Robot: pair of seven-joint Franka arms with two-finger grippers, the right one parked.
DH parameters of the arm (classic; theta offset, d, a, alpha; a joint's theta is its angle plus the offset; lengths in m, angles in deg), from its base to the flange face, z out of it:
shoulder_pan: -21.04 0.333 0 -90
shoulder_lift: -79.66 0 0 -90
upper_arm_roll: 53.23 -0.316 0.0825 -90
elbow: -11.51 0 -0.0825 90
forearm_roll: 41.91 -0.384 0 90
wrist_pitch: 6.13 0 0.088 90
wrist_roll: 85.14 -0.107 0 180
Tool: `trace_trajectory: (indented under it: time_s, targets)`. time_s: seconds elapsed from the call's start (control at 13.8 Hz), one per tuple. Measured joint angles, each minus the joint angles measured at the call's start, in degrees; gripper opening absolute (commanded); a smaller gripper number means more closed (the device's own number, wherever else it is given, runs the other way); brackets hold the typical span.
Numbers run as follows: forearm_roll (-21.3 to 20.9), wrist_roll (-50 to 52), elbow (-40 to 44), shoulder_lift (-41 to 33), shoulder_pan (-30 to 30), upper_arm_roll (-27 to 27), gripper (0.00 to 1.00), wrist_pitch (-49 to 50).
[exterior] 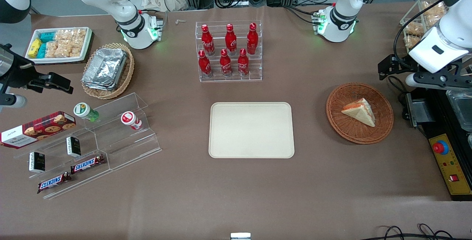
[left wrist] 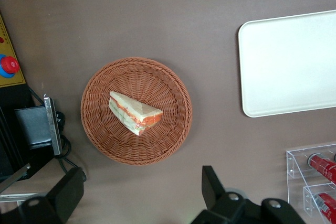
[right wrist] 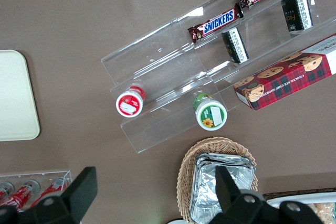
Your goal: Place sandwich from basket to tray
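Above basket [left wrist: 136, 111], spread gripper [left wrist: 139, 195]

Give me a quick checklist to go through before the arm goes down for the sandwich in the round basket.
1. Sandwich lies in the basket, nothing on top of it: ok.
2. Tool open: ok, its fingers stand wide apart in the wrist view.
3. Tool over the sandwich: not ok, it hangs high, off toward the basket's rim rather than centred on the wedge.
4. Tray free to receive it: ok, its surface shows bare.
5. Path from basket to tray: ok, only bare table between them; the bottle rack stands farther from the front camera.
6. Which sandwich faces suit the fingers: cannot tell.
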Motion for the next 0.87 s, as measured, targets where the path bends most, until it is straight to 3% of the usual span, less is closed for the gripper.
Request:
trace_trajectory:
  time_s: [0.87]
  targets:
    - [-0.4, 1.6, -0.3, 0.6, 0.2, -0.2, 1.00, 0.7]
